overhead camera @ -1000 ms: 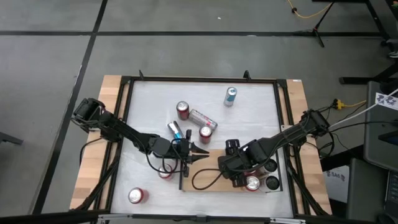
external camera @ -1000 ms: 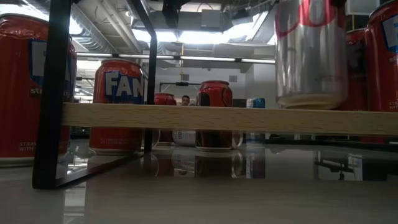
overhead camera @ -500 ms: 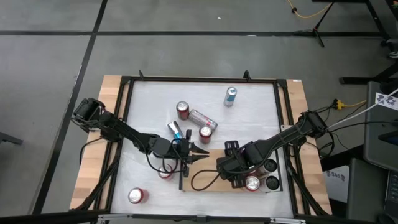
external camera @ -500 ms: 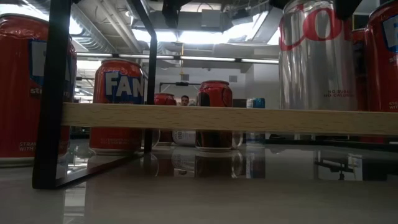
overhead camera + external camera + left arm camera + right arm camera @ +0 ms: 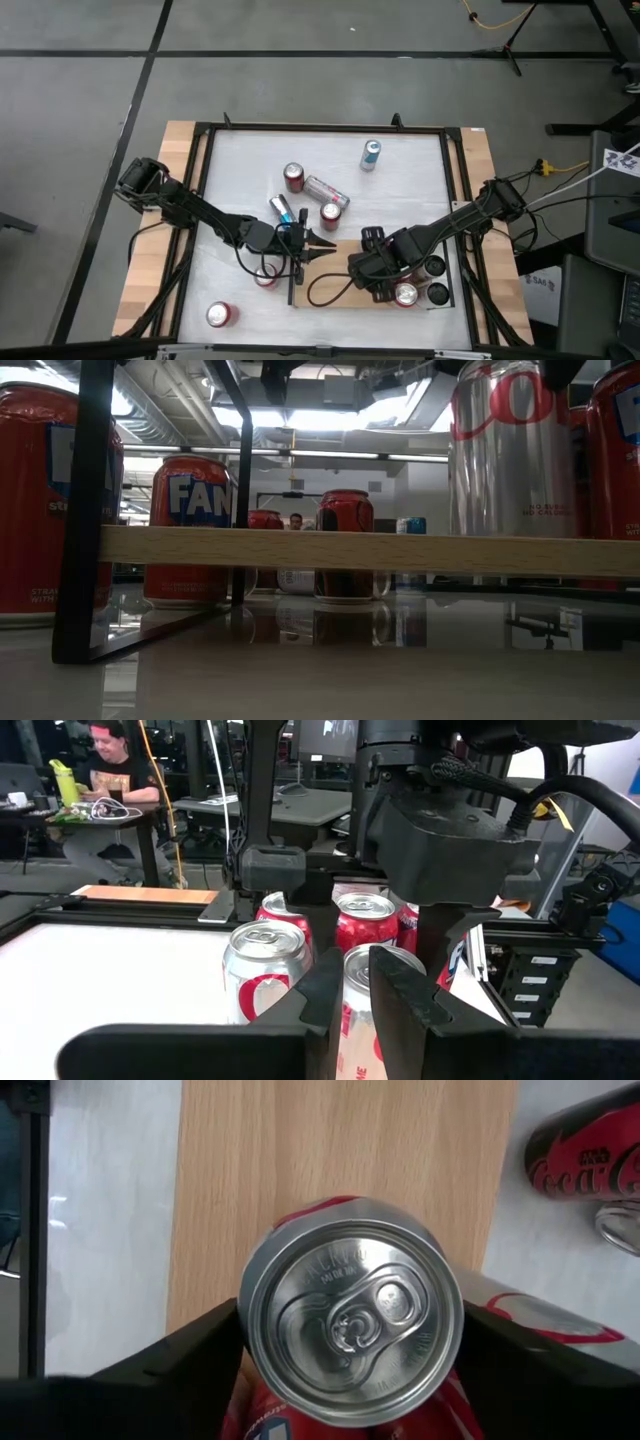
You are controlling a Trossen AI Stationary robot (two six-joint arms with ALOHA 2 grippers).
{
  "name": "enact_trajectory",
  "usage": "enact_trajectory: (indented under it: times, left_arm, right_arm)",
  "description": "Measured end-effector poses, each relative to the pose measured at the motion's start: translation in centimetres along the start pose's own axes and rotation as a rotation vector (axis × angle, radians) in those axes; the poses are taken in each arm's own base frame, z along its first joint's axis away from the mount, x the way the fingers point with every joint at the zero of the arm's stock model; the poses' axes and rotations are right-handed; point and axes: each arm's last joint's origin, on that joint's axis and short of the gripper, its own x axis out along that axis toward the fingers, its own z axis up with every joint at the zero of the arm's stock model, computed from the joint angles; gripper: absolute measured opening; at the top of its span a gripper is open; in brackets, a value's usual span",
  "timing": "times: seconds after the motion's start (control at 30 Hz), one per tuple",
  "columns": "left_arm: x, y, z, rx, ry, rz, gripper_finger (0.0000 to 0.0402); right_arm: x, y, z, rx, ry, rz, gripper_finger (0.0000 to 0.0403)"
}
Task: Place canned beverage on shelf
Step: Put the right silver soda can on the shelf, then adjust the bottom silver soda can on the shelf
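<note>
My right gripper (image 5: 350, 1342) stood directly above the silver can (image 5: 350, 1308), fingers spread either side of it. The can stood upright on the shelf (image 5: 340, 1150), long axis vertical. My left gripper (image 5: 322, 247), nearly closed, waited farther off.

- Shelf (image 5: 340, 265): one.
- Arms: two, the left arm (image 5: 190, 208) and the right arm (image 5: 460, 215).
- Upright red cans (image 5: 293, 177) on the white tabletop (image 5: 240, 160): four.
- Upright blue can (image 5: 371, 154) on the tabletop: one.
- Cans lying on their sides on the tabletop: two, a silver can (image 5: 327, 190) and a dark-blue can (image 5: 283, 208).
- Can tops (image 5: 438, 293) showing on the shelf by the right arm: three; any hidden under the arm cannot be counted.
- Person (image 5: 110, 760) at a desk beyond the table: one.
</note>
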Motion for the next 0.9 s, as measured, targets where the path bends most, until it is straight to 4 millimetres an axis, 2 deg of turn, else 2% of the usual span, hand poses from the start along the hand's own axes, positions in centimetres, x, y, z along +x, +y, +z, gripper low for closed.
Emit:
enact_trajectory:
  times: [0.17,0.3,0.73,0.9]
  left_arm:
    - [0.0,0.0,0.0,0.000,0.000,0.000,0.0045]
    - [0.0,0.0,0.0,0.000,0.000,0.000,0.0045]
    - [0.0,0.0,0.0,-0.002,0.000,0.000,0.0045]
    - [0.0,0.0,0.0,-0.003,-0.001,0.000,0.0045]
  right_arm:
    - [0.0,0.0,0.0,0.000,0.000,0.001,0.0370]
    - [0.0,0.0,0.0,0.000,0.000,0.000,0.0392]
    - [-0.1,0.0,0.0,-0.001,-0.002,-0.003,0.0399]
    - [-1.3,-0.1,0.0,0.000,-0.026,0.004,0.0399]
